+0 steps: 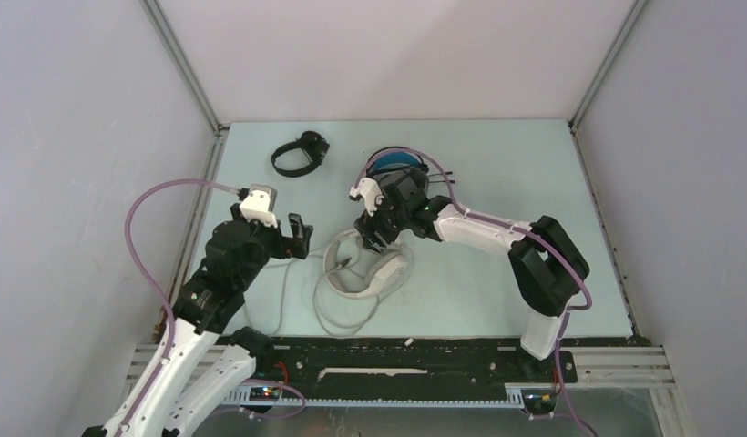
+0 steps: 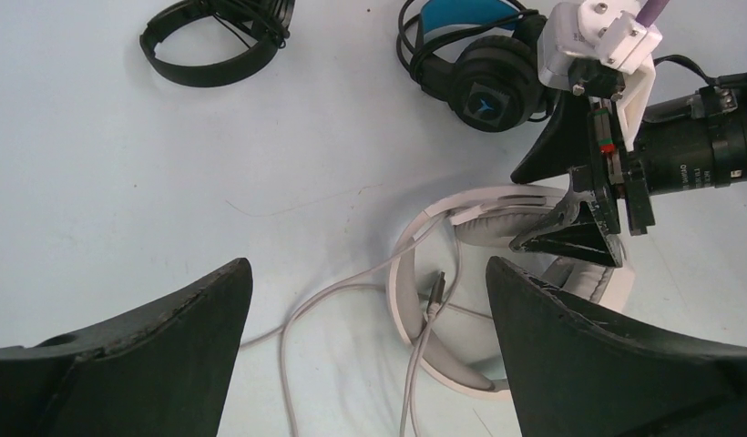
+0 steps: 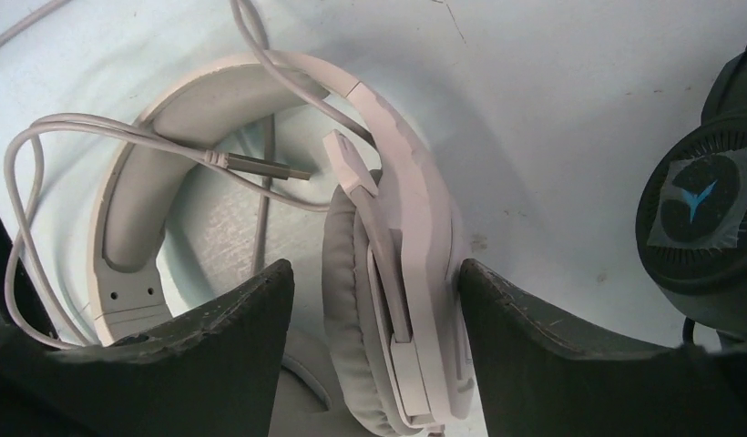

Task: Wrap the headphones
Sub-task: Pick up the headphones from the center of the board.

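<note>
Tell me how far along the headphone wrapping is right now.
Looks done: the black headset and the blue-banded headset sit at the back with cords gathered close, though neatness is hard to judge. In hand: the right gripper straddles the white headset at one ear cup, not clearly clamped; the left gripper is open and empty. Left: the white cable lies in loose loops.

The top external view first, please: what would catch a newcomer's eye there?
The large white headset lying mid-table draws the eye, its cable sprawling loose toward the near edge. The right gripper is down on it, jaws straddling one ear cup, while the left gripper hangs open just to its left. At the far side lie a small black headset and a blue-banded one.
</note>
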`<action>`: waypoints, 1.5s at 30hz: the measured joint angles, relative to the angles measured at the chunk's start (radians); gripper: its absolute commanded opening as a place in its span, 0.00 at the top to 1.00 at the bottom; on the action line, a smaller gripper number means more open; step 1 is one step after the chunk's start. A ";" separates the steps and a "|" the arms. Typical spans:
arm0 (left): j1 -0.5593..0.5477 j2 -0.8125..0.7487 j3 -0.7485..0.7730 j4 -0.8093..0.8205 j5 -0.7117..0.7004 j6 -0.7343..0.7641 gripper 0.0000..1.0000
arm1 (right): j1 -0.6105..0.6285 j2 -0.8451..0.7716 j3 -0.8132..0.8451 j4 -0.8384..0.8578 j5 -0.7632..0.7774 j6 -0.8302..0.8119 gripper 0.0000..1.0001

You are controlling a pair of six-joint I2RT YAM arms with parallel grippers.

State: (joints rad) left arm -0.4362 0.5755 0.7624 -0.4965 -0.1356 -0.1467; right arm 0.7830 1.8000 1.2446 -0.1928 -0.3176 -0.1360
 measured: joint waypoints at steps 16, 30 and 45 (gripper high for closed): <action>0.000 -0.008 0.000 -0.013 0.011 -0.012 0.00 | 0.003 0.035 0.029 -0.103 0.006 -0.109 0.21; 0.000 0.019 0.000 -0.040 0.042 -0.037 0.04 | 0.002 0.035 0.029 -0.124 0.047 -0.146 0.47; 0.000 0.119 0.000 -0.098 0.167 -0.097 0.12 | 0.003 -0.198 -0.012 -0.180 0.206 -0.145 0.78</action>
State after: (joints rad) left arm -0.4358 0.6945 0.7624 -0.5941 0.0319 -0.2436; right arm 0.7856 1.6020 1.2324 -0.3725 -0.1120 -0.2813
